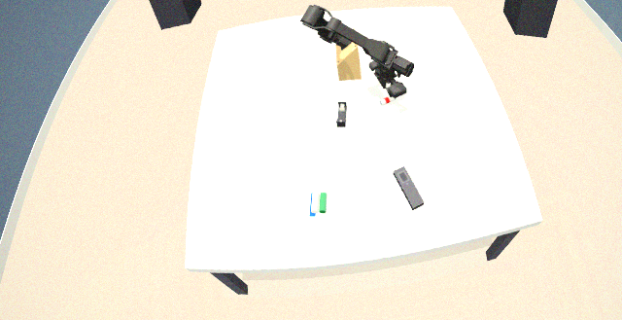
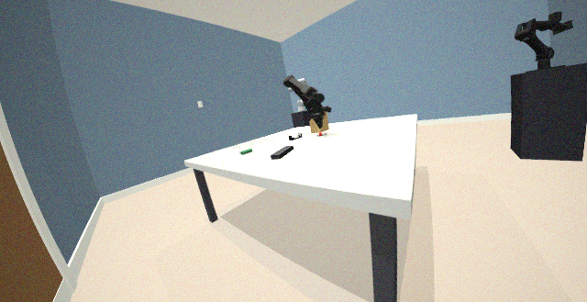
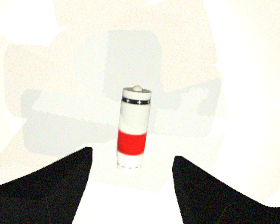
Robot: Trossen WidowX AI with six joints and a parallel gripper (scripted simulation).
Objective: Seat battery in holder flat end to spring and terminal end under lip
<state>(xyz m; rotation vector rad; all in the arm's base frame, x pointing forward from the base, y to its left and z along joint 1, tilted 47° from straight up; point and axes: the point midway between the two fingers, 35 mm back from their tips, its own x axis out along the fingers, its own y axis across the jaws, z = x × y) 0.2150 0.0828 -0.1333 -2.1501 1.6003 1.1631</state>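
Jaws half open, gripping nothing: gripper [image 3: 132, 192] hangs above battery [image 3: 132, 127].
Battery lies on table [image 1: 272, 164], right of holder [image 1: 341, 114], apart from it.

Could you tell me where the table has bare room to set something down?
Bare room lies between the holder and the green block, and along the table's left side. It is crowded near the battery, the open end effector and the wooden block.
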